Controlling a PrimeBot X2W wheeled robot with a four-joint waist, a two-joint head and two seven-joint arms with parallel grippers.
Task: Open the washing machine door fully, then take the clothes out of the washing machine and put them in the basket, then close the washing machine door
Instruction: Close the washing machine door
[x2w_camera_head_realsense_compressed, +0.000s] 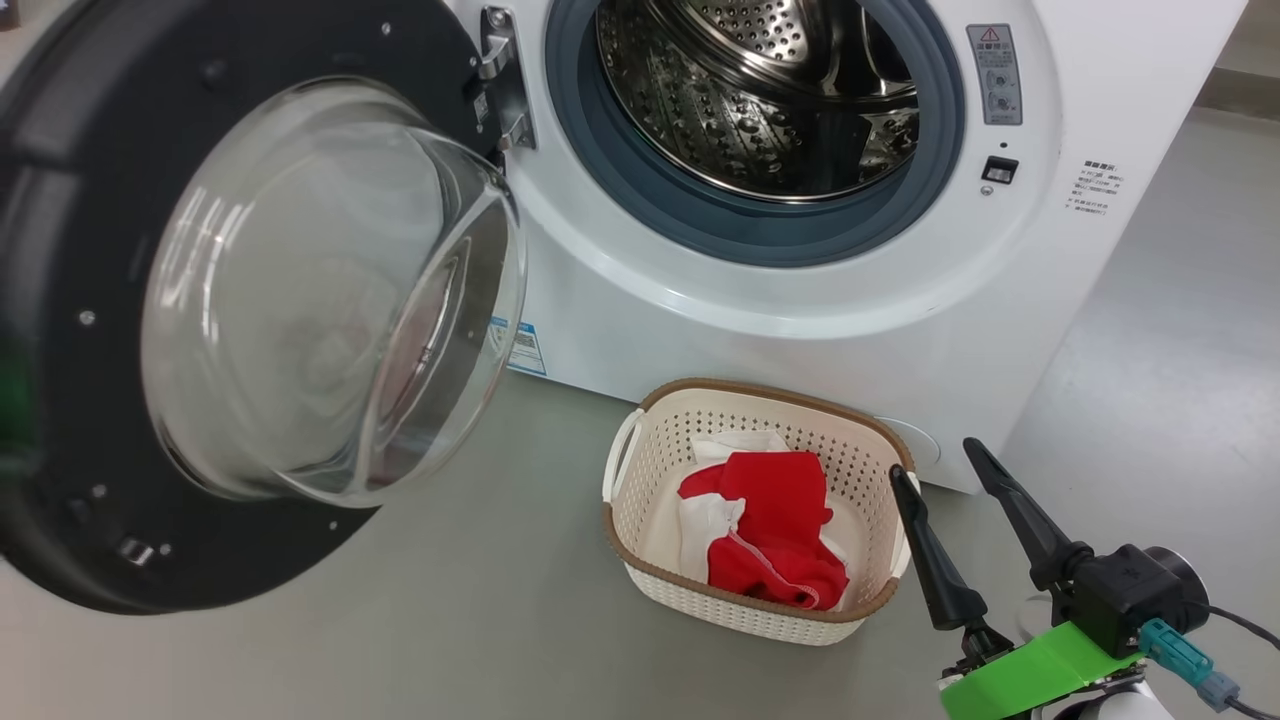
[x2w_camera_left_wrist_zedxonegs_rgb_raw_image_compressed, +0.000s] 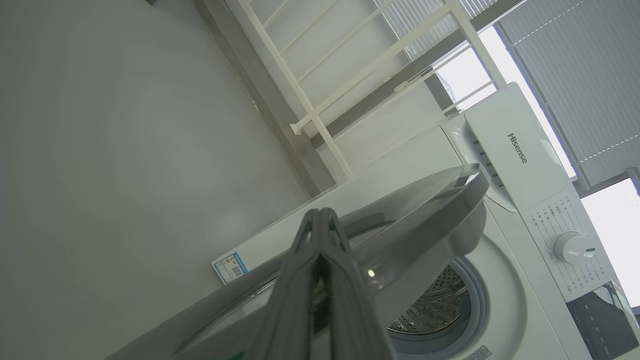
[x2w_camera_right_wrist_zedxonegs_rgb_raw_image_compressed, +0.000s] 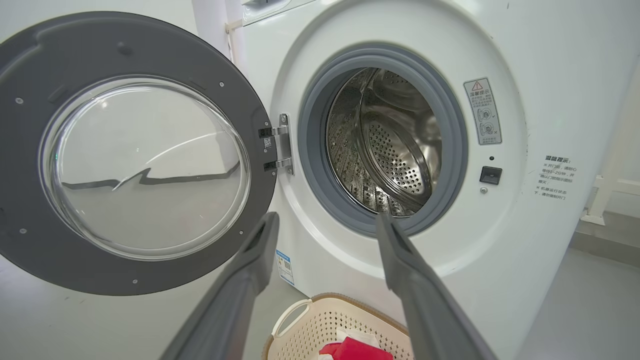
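The big round door with the shiny black rim and bulging glass window (x2w_camera_head_realsense_compressed: 300, 290) stands wide open, swung out to the left of the big white washing machine (x2w_camera_head_realsense_compressed: 760, 320). The steel drum with little holes (x2w_camera_head_realsense_compressed: 770, 100) looks empty as far as I can see in. The red and white clothes (x2w_camera_head_realsense_compressed: 775, 530) lie in the small cream plastic basket with the brown rim (x2w_camera_head_realsense_compressed: 640, 575), which sits on the grey floor (x2w_camera_head_realsense_compressed: 500, 620) just in front of the machine.

The right gripper (x2w_camera_head_realsense_compressed: 938, 462) hangs just beside the basket with its two dark fingers (x2w_camera_head_realsense_compressed: 930, 560) spread apart. It holds nothing. In the left wrist view the left gripper (x2w_camera_left_wrist_zedxonegs_rgb_raw_image_compressed: 320, 216) has its fingers pressed together with nothing between them, close to the door's edge. I cannot tell if it touches.

What is left, I think, is shutting the door. Pressed-together fingers could slide off that shiny rim. The door could also bump the right gripper if it waits in front of the opening — or a soft push may leave the door not clicked shut.
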